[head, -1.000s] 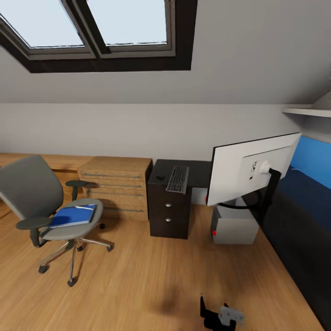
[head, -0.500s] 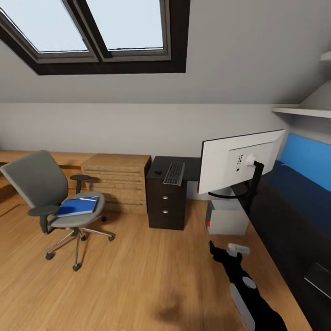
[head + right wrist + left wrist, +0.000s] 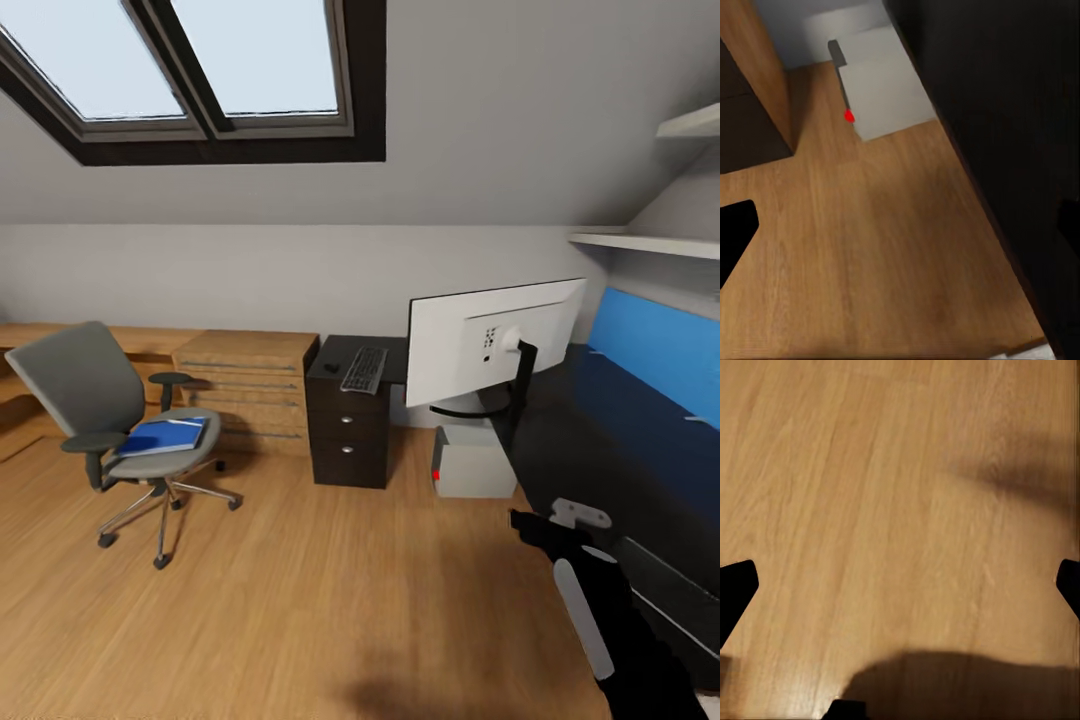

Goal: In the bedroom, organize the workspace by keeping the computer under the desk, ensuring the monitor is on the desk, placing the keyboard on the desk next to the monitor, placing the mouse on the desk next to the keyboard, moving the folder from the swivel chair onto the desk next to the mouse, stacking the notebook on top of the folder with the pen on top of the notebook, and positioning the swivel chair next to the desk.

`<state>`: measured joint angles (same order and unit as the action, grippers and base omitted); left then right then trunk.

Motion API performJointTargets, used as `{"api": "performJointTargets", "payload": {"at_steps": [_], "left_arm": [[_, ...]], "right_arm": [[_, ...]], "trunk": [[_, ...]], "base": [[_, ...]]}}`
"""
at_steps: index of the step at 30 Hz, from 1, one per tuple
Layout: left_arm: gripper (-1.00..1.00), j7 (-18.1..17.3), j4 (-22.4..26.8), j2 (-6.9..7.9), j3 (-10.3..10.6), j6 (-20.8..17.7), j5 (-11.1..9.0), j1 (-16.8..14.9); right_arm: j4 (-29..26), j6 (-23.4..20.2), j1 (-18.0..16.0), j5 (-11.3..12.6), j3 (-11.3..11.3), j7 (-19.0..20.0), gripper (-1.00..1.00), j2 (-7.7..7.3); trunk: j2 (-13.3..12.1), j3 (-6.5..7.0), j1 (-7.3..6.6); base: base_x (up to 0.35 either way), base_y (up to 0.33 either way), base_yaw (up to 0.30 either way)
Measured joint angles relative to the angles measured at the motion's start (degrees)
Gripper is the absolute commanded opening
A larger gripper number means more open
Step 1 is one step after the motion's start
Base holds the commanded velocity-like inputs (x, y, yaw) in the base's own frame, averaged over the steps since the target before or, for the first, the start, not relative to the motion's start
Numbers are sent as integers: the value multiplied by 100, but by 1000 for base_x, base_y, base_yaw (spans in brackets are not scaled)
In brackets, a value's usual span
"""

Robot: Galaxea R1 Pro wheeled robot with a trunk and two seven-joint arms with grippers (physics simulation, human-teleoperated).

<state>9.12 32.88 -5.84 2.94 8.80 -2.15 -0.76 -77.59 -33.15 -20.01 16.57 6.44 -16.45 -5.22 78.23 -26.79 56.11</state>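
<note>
Attic bedroom, wood floor [image 3: 300,590], skylights overhead. I see the table [image 3: 620,450] at 3 o'clock, the monitor [image 3: 490,340] on its far end, the computer [image 3: 472,462] on the floor below. Keyboard [image 3: 364,369] and mouse [image 3: 331,367] sit on the dark drawer unit [image 3: 347,440] at 12. Folder [image 3: 162,437] lies on the swivel chair [image 3: 110,420] seat at 9. Right gripper [image 3: 545,527] hangs by the table edge; left gripper [image 3: 900,585] over bare floor. Both sets of fingers spread wide, holding nothing.
</note>
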Motion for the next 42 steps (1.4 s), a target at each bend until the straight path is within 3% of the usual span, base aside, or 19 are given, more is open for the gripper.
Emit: {"api": "performJointTargets", "payload": {"at_steps": [9, 16, 18, 25, 30, 42], "left_arm": [[100, 0, 0, 12, 0, 10, 1, 0], [100, 1, 0, 23, -7, 17, 1, 0], [100, 2, 0, 25, -11, 18, 1, 0], [100, 188, 144, 10, -43, 200, 0, 0], [100, 337, 202, 136, -48, 330, -6, 0], [100, 465, 219, 176, -49, 488, -5, 0]], "right_arm": [[-80, -121, 0, -7, 132, -22, 100, -309], [-79, -66, 0, -21, 144, -21, 100, -395], [-66, -61, 0, -24, 144, -20, 100, -399], [-290, -145, 87, 73, 169, -112, 100, -187], [-450, -117, 102, 68, 170, -122, 100, -172], [-470, -103, 106, 62, 173, -117, 100, -169]], "trunk": [[0, 0, -2], [0, 0, -3], [0, 0, -3], [0, 0, -1], [0, 0, -1], [0, 0, -1]], "base": [[20, -324, 0], [191, -285, 0], [101, -125, 0], [0, 0, 0], [0, 0, 0], [0, -84, 0]]}}
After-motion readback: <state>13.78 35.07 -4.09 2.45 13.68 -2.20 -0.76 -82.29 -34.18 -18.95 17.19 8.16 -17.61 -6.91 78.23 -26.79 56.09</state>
